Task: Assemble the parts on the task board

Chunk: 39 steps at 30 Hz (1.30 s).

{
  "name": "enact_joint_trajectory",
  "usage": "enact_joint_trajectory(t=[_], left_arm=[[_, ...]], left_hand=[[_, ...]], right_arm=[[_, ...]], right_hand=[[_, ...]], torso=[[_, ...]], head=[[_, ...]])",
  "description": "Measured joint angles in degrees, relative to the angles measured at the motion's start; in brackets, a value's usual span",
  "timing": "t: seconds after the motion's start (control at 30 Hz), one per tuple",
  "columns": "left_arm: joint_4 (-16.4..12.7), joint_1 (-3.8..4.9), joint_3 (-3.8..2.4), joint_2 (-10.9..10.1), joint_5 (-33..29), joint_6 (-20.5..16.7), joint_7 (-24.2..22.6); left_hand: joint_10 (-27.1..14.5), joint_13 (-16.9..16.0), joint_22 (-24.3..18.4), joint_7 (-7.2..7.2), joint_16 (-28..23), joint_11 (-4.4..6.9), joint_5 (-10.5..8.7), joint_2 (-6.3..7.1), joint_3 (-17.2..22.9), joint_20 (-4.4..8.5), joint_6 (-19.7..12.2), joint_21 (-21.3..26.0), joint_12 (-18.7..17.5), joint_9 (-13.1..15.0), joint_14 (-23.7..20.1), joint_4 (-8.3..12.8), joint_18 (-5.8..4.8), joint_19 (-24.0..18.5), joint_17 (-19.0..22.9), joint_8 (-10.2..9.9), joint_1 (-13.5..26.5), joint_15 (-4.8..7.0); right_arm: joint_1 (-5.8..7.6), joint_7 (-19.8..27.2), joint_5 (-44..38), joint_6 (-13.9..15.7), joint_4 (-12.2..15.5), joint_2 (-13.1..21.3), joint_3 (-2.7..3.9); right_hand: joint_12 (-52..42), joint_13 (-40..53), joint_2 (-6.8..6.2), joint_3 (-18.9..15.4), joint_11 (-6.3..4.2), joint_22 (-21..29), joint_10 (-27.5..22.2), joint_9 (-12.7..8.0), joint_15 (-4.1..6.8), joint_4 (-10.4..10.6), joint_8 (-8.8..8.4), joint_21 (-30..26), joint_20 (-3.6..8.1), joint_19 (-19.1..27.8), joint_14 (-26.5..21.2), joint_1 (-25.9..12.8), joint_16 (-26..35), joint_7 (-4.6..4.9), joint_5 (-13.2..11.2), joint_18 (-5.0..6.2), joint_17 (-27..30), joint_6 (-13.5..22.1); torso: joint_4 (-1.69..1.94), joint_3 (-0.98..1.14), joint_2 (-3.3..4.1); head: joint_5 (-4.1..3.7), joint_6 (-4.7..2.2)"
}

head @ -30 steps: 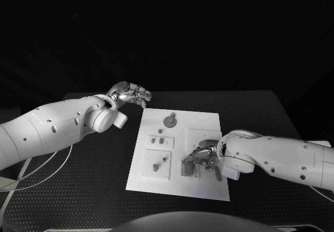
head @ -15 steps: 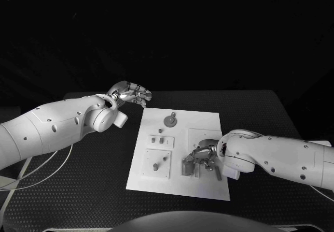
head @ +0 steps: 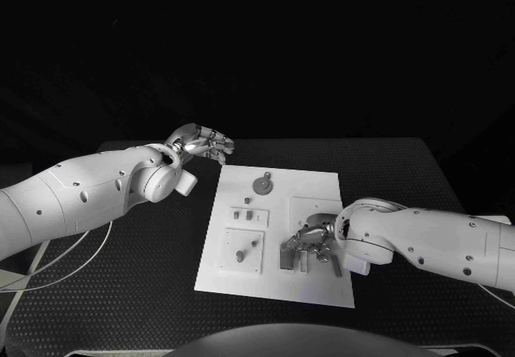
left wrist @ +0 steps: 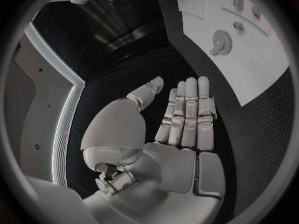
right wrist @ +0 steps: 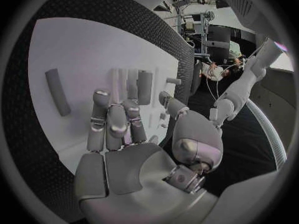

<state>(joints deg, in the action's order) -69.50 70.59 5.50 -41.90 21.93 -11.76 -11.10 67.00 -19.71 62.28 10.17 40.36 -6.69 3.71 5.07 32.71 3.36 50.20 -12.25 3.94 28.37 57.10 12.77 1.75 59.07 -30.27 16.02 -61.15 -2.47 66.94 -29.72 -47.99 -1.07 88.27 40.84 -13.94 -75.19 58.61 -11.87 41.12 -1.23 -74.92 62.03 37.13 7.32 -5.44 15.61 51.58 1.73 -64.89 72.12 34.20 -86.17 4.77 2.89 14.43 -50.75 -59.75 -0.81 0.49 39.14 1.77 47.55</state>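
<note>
- The left robot hand (head: 201, 143) is seen off the far left corner of the white board (head: 322, 290), above the black table (head: 140, 290). Its fingers (left wrist: 187, 109) are stretched out side by side with the thumb apart, and nothing is grasped in it.
- The gear-shaped part (head: 263, 184) lies on the far end of the board, just to the right of the left robot hand and well apart from it. No long axis is found on this round piece.
- The short pegs (head: 245, 216) stand in their small plates on the left half of the board, between the two robot hands.
- The grey bars (head: 288, 256) lie on the near right part of the board. Their long axes run from near to far, almost parallel to the long side of the board.
- The right robot hand (head: 311, 242) is placed right over these bars, with its fingertips (right wrist: 102, 97) pointing down to them. No bar is pinched, but it cannot be told whether one is touched.
- It is judged that the coming move belongs to the right robot hand, because it is much nearer to the bars than the left one.
</note>
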Motion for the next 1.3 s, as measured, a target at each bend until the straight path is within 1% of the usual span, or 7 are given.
enact_joint_trajectory(t=[0.5, 0.6, 0.67, 0.8, 0.93, 1.1, 1.3], left_arm=[[0.06, 0.0, 0.0, 0.02, 0.0, 0.01, 0.04], [0.09, 0.0, 0.01, 0.03, 0.0, 0.02, 0.05], [0.09, 0.0, 0.01, 0.03, 0.0, 0.02, 0.05], [0.15, 0.0, 0.01, 0.05, 0.0, 0.02, 0.04], [0.13, 0.0, 0.01, 0.05, 0.0, 0.02, 0.0], [0.13, 0.0, 0.01, 0.05, -0.01, 0.02, -0.02], [0.11, 0.0, 0.0, 0.01, -0.01, 0.02, -0.02]], left_hand=[[-0.04, 0.0, -0.01, 0.01, 0.0, 0.04, 0.0, 0.0, 0.0, 0.0, 0.01, 0.23, 0.0, -0.05, 0.0, 0.0, -0.03, 0.0, -0.05, 0.0, 0.0, 0.0], [-0.04, 0.0, -0.01, 0.01, 0.0, 0.04, 0.0, 0.0, 0.0, 0.0, 0.01, 0.23, 0.0, -0.05, 0.0, 0.0, -0.04, 0.0, -0.04, 0.0, 0.0, 0.0], [-0.04, 0.0, -0.01, 0.01, 0.0, 0.04, 0.0, 0.0, 0.0, 0.0, 0.01, 0.23, 0.0, -0.05, 0.0, 0.0, -0.05, 0.0, -0.04, 0.0, 0.0, 0.0], [-0.04, 0.0, 0.0, 0.02, 0.0, 0.04, 0.0, -0.2, 0.0, 0.0, 0.02, 0.23, 0.0, -0.05, 0.0, 0.0, -0.06, 0.0, -0.09, 0.13, 0.2, 0.0], [-0.04, 0.0, 0.04, 0.03, 0.0, 0.04, 0.0, -0.2, 0.0, 0.0, 0.04, 0.23, 0.0, -0.04, 0.0, 0.0, -0.07, 0.0, -0.09, 0.24, 0.2, 0.0], [-0.04, 0.0, 0.04, 0.04, -0.22, 0.04, 0.0, -0.2, 0.0, 0.0, 0.04, 0.23, 0.0, -0.04, 0.0, 0.0, 0.0, 0.0, -0.09, 0.24, 0.2, 0.0], [-0.04, 0.0, 0.03, 0.03, -0.22, 0.04, 0.0, -0.2, 0.0, 0.0, 0.04, 0.23, 0.0, -0.04, 0.0, 0.0, 0.51, 0.0, -0.14, 0.24, 0.2, 0.0]], right_arm=[[-0.07, 0.46, -0.54, -0.01, 0.97, 0.95, 0.0], [0.04, 0.56, -0.79, -0.02, 2.04, 2.46, -0.23], [0.51, 0.62, -1.05, -0.02, 2.54, 3.31, -0.36], [2.95, 1.59, -1.84, -0.16, 3.71, 5.84, -0.17], [4.58, 2.63, -2.88, -0.15, 3.86, 8.48, -0.03], [4.91, 3.32, -4.54, -0.63, 5.05, 10.6, -0.09], [4.88, 2.67, -8.05, -2.55, 6.67, 12.89, -0.13]], right_hand=[[0.0, 0.19, -0.04, 0.0, 0.0, 0.01, 0.0, 0.24, -0.07, 0.31, -0.25, 0.0, 0.01, -0.02, -0.06, 0.09, -0.01, -0.11, 0.0, -0.24, -0.2, 0.1], [0.0, 0.15, 0.73, -0.31, 0.0, 0.01, 0.0, 0.31, -0.08, 0.0, -0.28, 0.0, 0.01, -0.02, -0.06, 0.86, -0.01, -0.12, 0.0, -0.27, -0.26, 0.11], [0.23, 0.07, 0.96, -0.51, 0.0, 0.01, 0.0, 0.42, -0.08, -0.76, -0.28, 0.0, 0.01, -0.02, -0.07, 1.56, -0.01, -0.12, 0.0, -0.28, -0.26, 0.11], [0.23, 0.07, 2.2, -0.96, 0.0, 0.01, 0.0, 0.64, -0.09, -2.78, -0.28, 0.0, 0.0, -0.01, -0.07, 3.17, -0.01, -0.2, 0.0, -0.3, -0.24, 0.19], [0.23, 0.07, 2.59, -1.19, 0.0, 0.01, 0.0, 0.79, -0.1, -5.2, -0.28, 0.0, 0.0, -0.01, -0.08, 5.94, -0.01, 0.17, 0.0, -0.61, -0.25, 0.58], [0.23, 0.28, 3.4, -1.26, 0.09, 0.01, 0.55, 1.25, -0.31, -8.27, -0.28, 0.0, 0.25, -0.27, 0.16, 9.73, -0.01, 0.24, 0.0, -0.52, -0.76, 0.66], [0.23, 0.82, 4.1, -2.05, -0.16, 0.02, 1.52, 1.86, -0.01, -9.2, 0.2, 0.0, 0.29, -0.51, 0.72, 10.71, -0.01, 0.09, 0.0, -0.38, -1.31, -0.15]], torso=[[0.01, -0.02, -0.02], [0.01, -0.02, -0.02], [0.01, -0.02, -0.02], [0.01, -0.02, -0.04], [-0.03, -0.01, -0.05], [-0.1, -0.01, -0.08], [-0.06, 0.07, -0.04]], head=[[-0.1, -0.11], [-0.13, -0.26], [-0.13, -0.4], [-0.27, -0.71], [-0.46, -0.97], [-0.71, -1.27], [-0.94, -1.4]])
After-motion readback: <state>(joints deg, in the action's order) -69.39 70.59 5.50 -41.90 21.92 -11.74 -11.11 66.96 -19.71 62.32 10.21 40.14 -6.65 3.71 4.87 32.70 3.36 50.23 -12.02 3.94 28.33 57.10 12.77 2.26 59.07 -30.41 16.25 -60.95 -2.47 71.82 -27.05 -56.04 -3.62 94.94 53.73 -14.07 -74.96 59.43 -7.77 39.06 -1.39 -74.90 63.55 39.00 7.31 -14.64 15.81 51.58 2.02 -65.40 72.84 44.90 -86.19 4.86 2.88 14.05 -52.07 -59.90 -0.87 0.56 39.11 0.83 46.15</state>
